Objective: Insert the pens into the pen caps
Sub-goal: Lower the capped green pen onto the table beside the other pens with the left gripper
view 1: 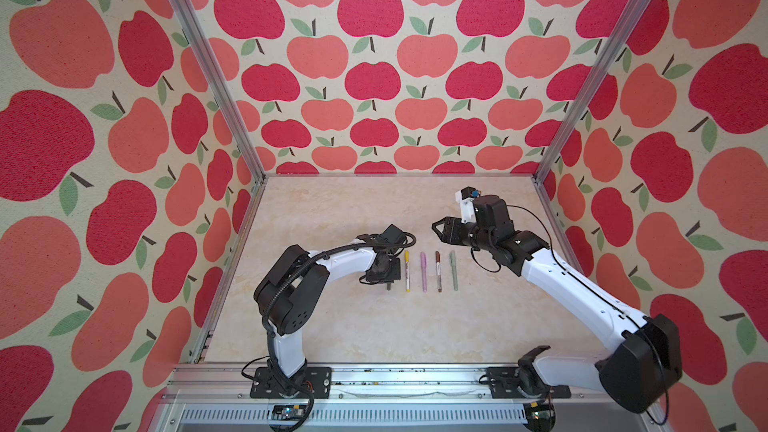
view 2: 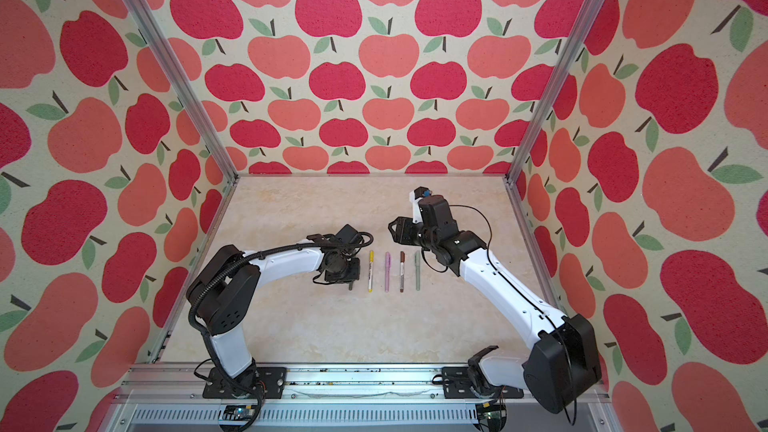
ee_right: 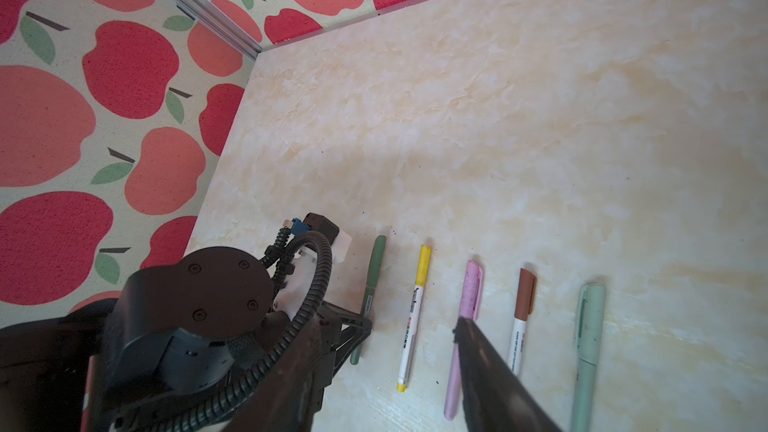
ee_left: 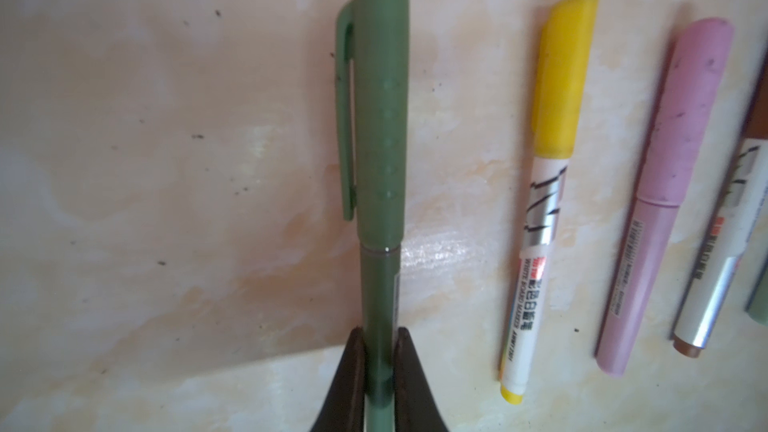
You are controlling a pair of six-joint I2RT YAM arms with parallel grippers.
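Note:
My left gripper (ee_left: 380,332) is shut on the barrel of a dark green pen (ee_left: 379,276), which wears its dark green cap (ee_left: 376,118). It is held low over the table, at the left end of the row; I cannot tell if it touches. Beside it lie the yellow-capped white pen (view 1: 407,271), lilac-pink pen (view 1: 423,271), brown-capped pen (view 1: 438,271) and sage green pen (view 1: 453,270), all capped and parallel. My right gripper (view 1: 436,229) hangs open and empty above the table behind the row. In the right wrist view the dark green pen (ee_right: 372,280) shows beside my left gripper (ee_right: 365,326).
The marble-look table (view 1: 374,209) is walled by apple-print panels with aluminium posts (view 1: 257,176) at the back corners. The left arm's elbow (view 1: 291,284) stands left of the pens, and the right arm (view 1: 582,297) slants in from the front right. An aluminium rail (view 1: 395,376) runs along the front edge.

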